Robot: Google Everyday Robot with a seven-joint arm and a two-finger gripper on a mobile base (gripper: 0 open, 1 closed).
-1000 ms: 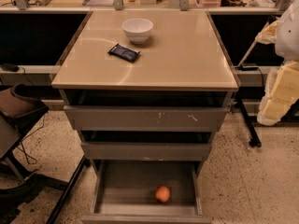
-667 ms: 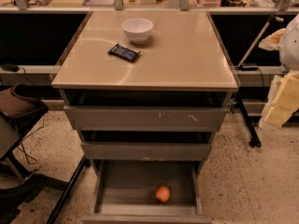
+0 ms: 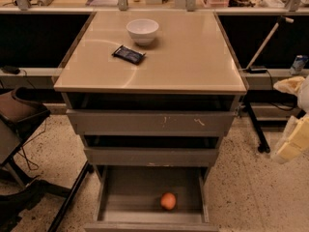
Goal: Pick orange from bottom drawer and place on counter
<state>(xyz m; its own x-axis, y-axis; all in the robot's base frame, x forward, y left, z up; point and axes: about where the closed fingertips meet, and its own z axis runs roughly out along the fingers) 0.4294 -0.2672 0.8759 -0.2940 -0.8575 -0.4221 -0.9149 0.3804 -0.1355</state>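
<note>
The orange (image 3: 168, 201) lies on the floor of the open bottom drawer (image 3: 120, 197), right of its middle and near the front. The counter (image 3: 193, 57) is the beige glossy top of the grey cabinet. My gripper (image 3: 292, 141), pale and blurred, hangs at the far right edge of the view. It is beside the cabinet at the height of the upper drawers, well above and to the right of the orange, and holds nothing that I can see.
A white bowl (image 3: 142, 31) and a dark flat packet (image 3: 129, 54) sit on the counter's back left. Two upper drawers (image 3: 149, 122) stand slightly open. A black chair (image 3: 19, 129) is at the left. A pole stand (image 3: 260, 57) leans at the right.
My arm has dropped lower and drifted toward the right edge of the view. The orange, drawers, bowl and packet have not moved.
</note>
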